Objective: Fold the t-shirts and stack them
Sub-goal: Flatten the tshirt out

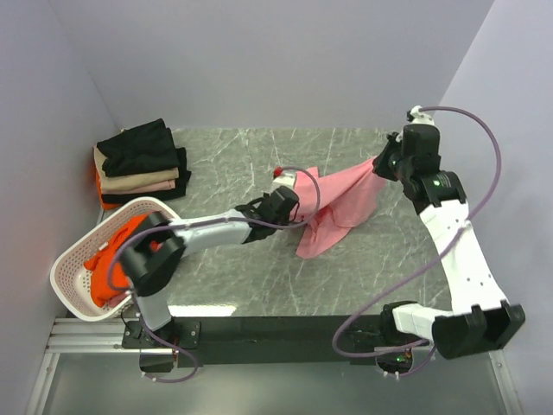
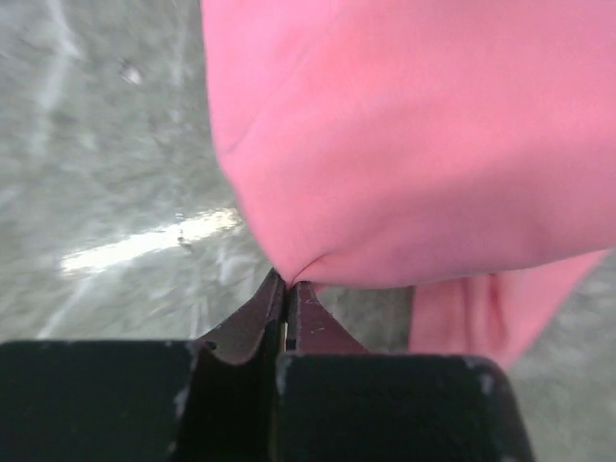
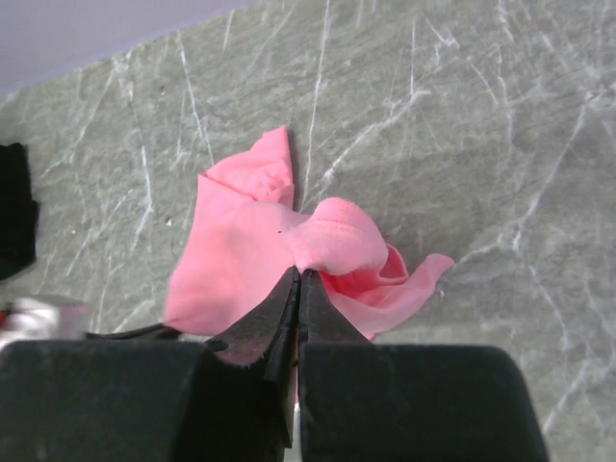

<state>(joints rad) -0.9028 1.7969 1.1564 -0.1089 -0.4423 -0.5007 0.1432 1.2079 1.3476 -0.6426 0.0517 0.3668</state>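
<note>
A light pink t-shirt [image 1: 341, 203] hangs stretched above the middle of the table between both grippers. My left gripper [image 1: 289, 192] is shut on its left edge; the left wrist view shows the cloth [image 2: 414, 135] pinched at the fingertips [image 2: 287, 284]. My right gripper [image 1: 384, 164] is shut on the shirt's right end; the right wrist view shows a bunched fold [image 3: 332, 241] in the jaws [image 3: 299, 274]. The shirt's lower part sags to the table. A folded stack of black, beige and pink shirts [image 1: 143, 164] lies at the back left. An orange-red shirt [image 1: 108, 268] lies in the basket.
A white perforated basket [image 1: 73, 259] is tilted at the left edge of the table. Grey walls close in on the left, back and right. The black base rail [image 1: 285, 333] runs along the near edge.
</note>
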